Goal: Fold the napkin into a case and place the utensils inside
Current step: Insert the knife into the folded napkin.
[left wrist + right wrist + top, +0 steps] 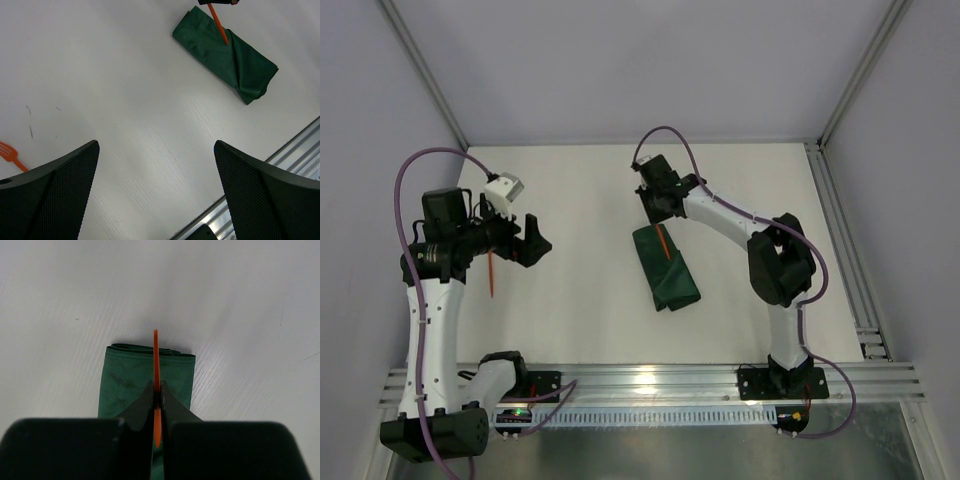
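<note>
I have the right gripper (156, 390) clenched mid-handle on a thin, light, probably slippery orange plastic utensil (155, 352) over the soft dark green cloth case (130, 375), centre frame; left gripper (156, 145) released, empty.

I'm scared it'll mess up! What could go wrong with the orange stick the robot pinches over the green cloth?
The right gripper pinches the thin orange utensil between narrow fingertips, so it might slip or twist. Its tip could also push or bunch the soft case instead of sliding in.
</note>
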You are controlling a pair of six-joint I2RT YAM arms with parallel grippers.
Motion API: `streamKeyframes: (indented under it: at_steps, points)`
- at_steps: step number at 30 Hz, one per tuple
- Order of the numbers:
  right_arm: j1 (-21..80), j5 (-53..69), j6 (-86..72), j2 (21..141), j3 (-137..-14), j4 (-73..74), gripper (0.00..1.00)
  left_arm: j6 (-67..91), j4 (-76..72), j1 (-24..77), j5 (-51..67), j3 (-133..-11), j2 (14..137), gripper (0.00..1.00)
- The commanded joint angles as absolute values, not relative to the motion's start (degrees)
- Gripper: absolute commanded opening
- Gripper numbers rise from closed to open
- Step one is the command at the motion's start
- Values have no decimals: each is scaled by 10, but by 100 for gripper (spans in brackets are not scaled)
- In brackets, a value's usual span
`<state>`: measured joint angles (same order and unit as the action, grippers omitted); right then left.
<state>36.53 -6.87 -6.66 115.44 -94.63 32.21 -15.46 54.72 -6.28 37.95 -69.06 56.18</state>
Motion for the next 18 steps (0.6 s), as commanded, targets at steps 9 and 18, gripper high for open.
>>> streamKeyframes:
  at_steps: [9,18]
  points:
    - [367,-53,-76,1187,-974,369,4,-162,536,-62,380,-687,560,98]
    - [367,-44,-69,1178,-973,436,4,-165,538,-62,380,-687,562,98]
